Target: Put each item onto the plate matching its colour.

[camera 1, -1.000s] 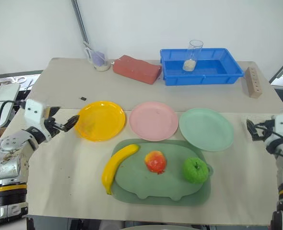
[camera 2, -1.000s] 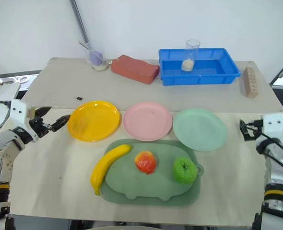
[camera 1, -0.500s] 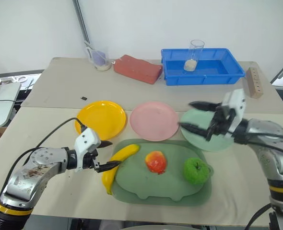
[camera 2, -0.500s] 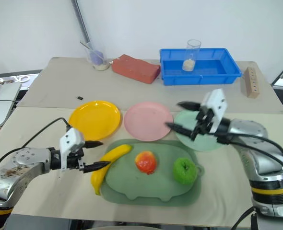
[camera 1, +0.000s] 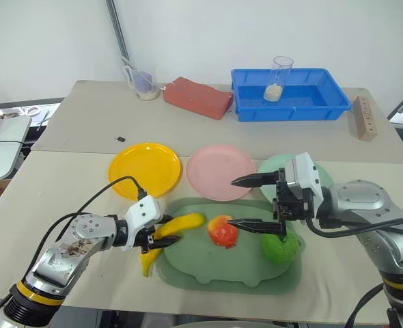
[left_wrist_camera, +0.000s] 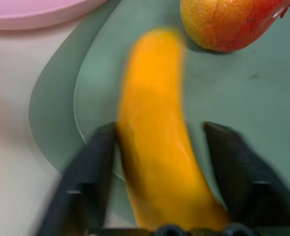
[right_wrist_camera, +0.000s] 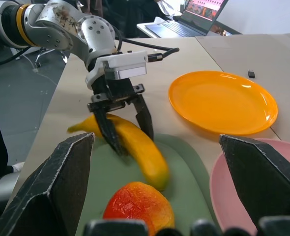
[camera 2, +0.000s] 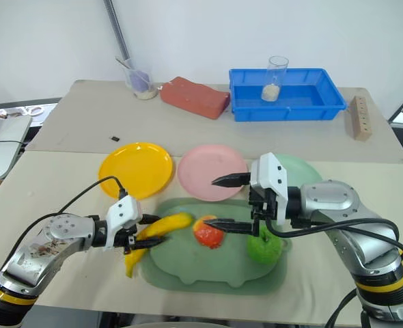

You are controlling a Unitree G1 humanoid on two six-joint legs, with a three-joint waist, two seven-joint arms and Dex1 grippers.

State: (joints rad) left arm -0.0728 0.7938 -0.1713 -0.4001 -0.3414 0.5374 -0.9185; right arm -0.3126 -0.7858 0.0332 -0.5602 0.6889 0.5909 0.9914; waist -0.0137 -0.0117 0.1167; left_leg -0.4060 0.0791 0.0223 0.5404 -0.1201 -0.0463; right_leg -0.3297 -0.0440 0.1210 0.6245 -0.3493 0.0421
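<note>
The yellow banana (camera 1: 182, 224) lies half on the dull-green tray (camera 1: 218, 268), and my left gripper (camera 1: 164, 231) is closing around its middle. In the left wrist view the banana (left_wrist_camera: 157, 147) fills the gap between the black fingers (left_wrist_camera: 88, 172). The red-orange fruit (camera 1: 222, 231) and the green apple (camera 1: 281, 248) rest on the tray. My right gripper (camera 1: 241, 203) hangs open just above and beside the red-orange fruit, pointing left. Behind the tray stand the yellow plate (camera 1: 145, 169), the pink plate (camera 1: 215, 171) and the mint green plate (camera 1: 272, 166), which the right hand partly hides.
A blue bin (camera 1: 311, 102) holding a glass (camera 1: 276, 74) stands on the far table beside a red brick (camera 1: 196, 98) and a beaker (camera 1: 141, 83). A wooden block (camera 1: 363, 117) is at the far right. A small black object (camera 1: 120, 139) lies behind the yellow plate.
Both arms swung in from the table's sides. The left gripper began closing around the banana, whose tray end shifted. The right gripper turned left and came over the tray, staying open.
</note>
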